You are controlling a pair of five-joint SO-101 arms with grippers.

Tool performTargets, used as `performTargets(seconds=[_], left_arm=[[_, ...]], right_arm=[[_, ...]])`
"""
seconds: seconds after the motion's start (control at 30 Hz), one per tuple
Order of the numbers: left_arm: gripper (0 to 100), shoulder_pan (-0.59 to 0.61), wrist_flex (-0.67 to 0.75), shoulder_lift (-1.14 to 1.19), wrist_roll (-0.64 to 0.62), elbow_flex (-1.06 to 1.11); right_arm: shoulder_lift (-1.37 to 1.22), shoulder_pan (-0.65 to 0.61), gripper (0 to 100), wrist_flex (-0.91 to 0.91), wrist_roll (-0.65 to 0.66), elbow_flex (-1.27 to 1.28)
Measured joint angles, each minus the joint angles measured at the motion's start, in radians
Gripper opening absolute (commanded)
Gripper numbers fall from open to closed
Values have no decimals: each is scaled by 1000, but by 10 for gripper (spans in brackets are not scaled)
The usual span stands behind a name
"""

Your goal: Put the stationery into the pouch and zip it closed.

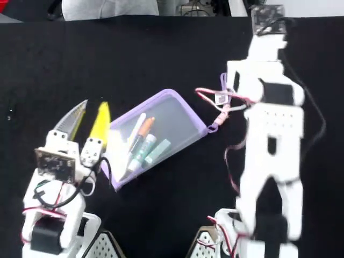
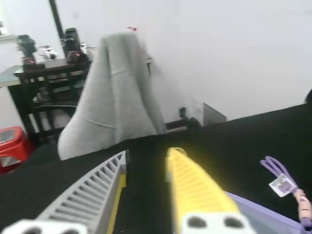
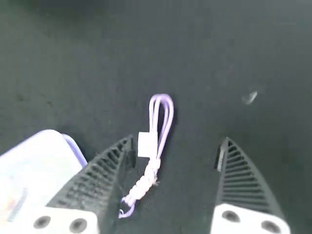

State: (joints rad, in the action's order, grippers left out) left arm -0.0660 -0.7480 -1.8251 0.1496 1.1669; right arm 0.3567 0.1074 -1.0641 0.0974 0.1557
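Two grippers are seen, both spread open, nothing held in either.

Pouch (image 1: 180,107) is laid flat on the black table (image 1: 161,48), lavender-edged with a clear wall. Stationery (image 1: 141,144) is seen through that wall, inside the pouch: an orange-capped pen (image 1: 145,127), a white one beside it and a teal-toned piece (image 1: 159,151). Zip state cannot be told.

Left gripper (image 1: 94,103) is held up toward the pouch end away from the cord. Its grey finger (image 1: 71,119) and yellow finger (image 1: 100,121) are parted, with bare table between them. The yellow one is high above the table, not touching the pouch. In the left wrist view the same gap (image 2: 146,157) is shown and the pouch (image 2: 265,214) is seen next to the yellow finger.

Pull cord (image 1: 212,97) is run out from the pouch's other end, a lavender loop with a small white tag (image 1: 221,99).

Right arm (image 1: 271,123) is held above that cord. In the right wrist view the right gripper (image 3: 177,141) is spread wide, and the cord (image 3: 161,114) and tag (image 3: 146,145) are lying on the table between the jaws, closer to the jaw on the pouch (image 3: 34,165) side. Cord is not clamped.
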Motion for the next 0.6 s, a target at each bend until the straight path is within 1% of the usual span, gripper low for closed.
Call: performTargets(seconds=[0.03, 0.1, 0.27, 0.37, 0.5, 0.6], left_arm=[[42, 14, -29, 0, 0, -23], [40, 38, -86, 0, 0, -64], [30, 75, -227, -2, -2, -180], [30, 74, -322, -2, -2, -245], [30, 80, -445, -3, -3, -292], [30, 80, -525, -3, -3, -293]], right_arm=[[46, 0, 257, -14, 0, 0], [133, 0, 238, -49, 0, 0], [328, 0, 87, -167, 0, 0], [425, 0, 26, -210, 2, 0], [534, -2, 14, -226, 2, 12], [621, -2, 14, -226, 2, 83]])
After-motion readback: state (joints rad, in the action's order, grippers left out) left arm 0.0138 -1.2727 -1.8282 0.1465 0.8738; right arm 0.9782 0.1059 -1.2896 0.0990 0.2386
